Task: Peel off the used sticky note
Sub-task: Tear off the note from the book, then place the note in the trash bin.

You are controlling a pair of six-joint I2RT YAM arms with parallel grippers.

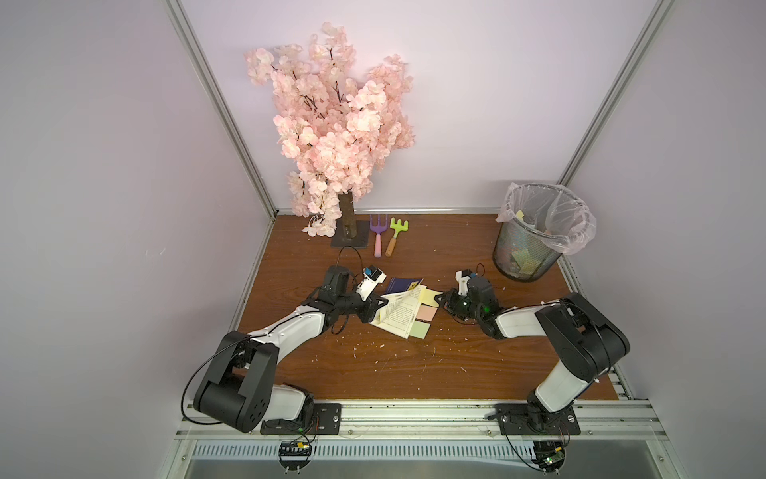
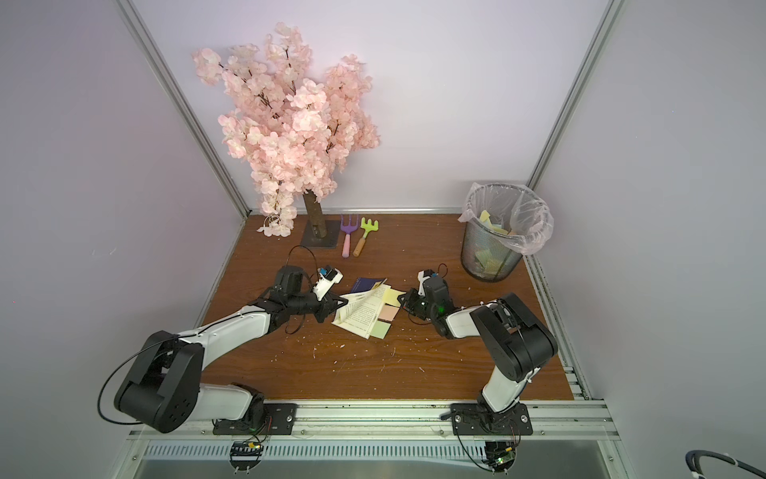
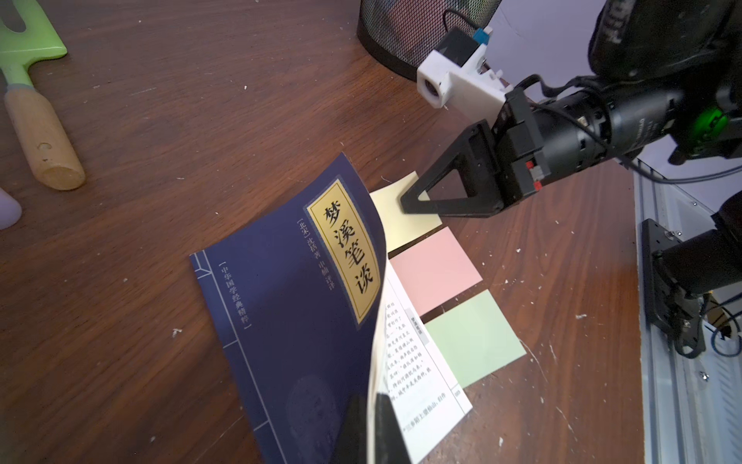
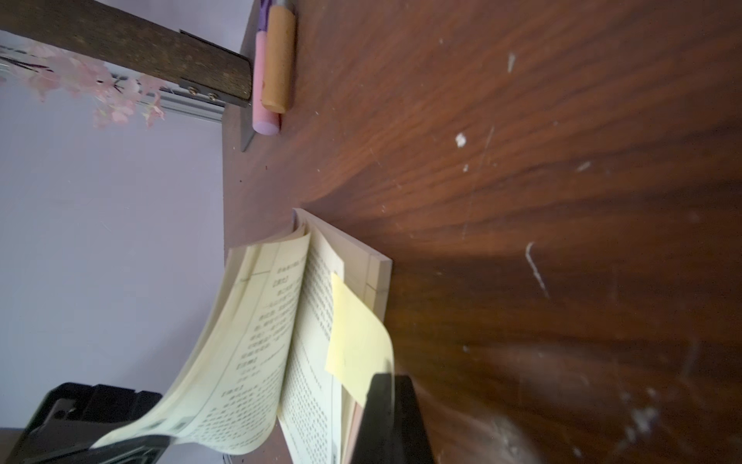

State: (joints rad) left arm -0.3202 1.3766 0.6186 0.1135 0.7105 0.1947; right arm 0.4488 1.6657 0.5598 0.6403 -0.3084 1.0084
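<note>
Peeling is only starting: the right gripper (image 3: 404, 200) pinches the yellow note (image 3: 403, 229), still stuck to the book (image 3: 297, 305) in the tabletop (image 1: 373, 365) middle; the left gripper (image 1: 376, 310), closed, holds the front pages (image 4: 241, 341) up.

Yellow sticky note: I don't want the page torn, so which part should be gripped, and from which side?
Grip the yellow sticky note by its free outer edge, which juts past the book page, coming in low from the right arm's side. It looks stuck only along the page, so that edge lifts first. The right gripper is shut on it.
</note>
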